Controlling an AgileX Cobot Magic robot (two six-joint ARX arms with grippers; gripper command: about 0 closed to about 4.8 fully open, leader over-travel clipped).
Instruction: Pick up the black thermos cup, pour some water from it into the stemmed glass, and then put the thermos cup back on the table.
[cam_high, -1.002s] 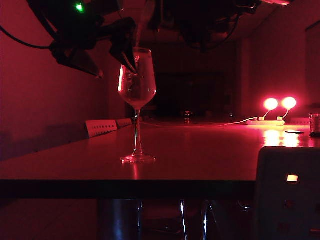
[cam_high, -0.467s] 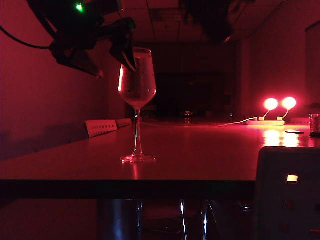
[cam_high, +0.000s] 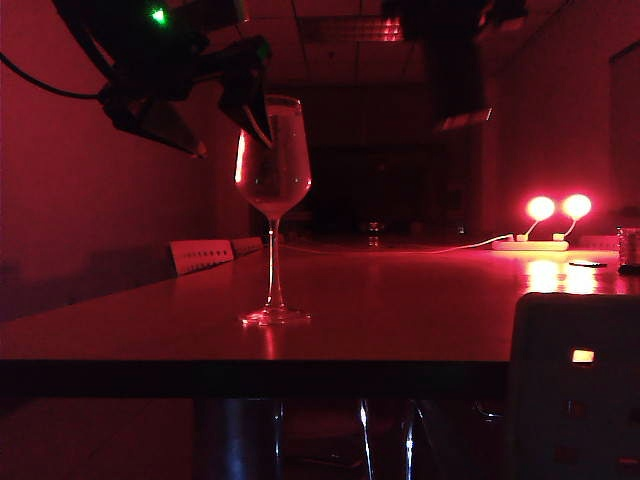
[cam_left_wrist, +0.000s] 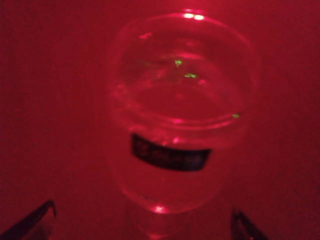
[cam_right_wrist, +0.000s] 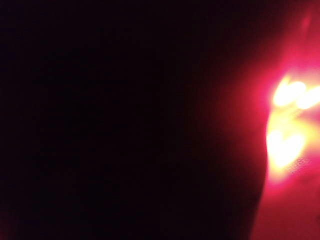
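The stemmed glass (cam_high: 275, 170) stands upright on the table (cam_high: 400, 310), left of the middle, with liquid in its bowl. My left gripper (cam_high: 250, 100) hangs open beside the glass's rim. In the left wrist view its dark fingertips (cam_left_wrist: 35, 222) flank the glass (cam_left_wrist: 180, 115), which bears a dark mark (cam_left_wrist: 170, 157), and touch nothing. The black thermos cup (cam_right_wrist: 125, 125) fills most of the right wrist view as a dark mass, hiding the jaws. My right gripper (cam_high: 440, 35) holds it high at the top of the exterior view, right of the glass.
Two glowing lamps (cam_high: 558, 208) on a white power strip (cam_high: 530, 245) sit at the back right, glaring in the right wrist view (cam_right_wrist: 292, 120). A small tumbler (cam_high: 629, 248) stands at the right edge. A dark chair back blocks the front right corner.
My right arm has carried the thermos cup away from above the glass, to the right, and turned it back. The left gripper and the glass have stayed still.
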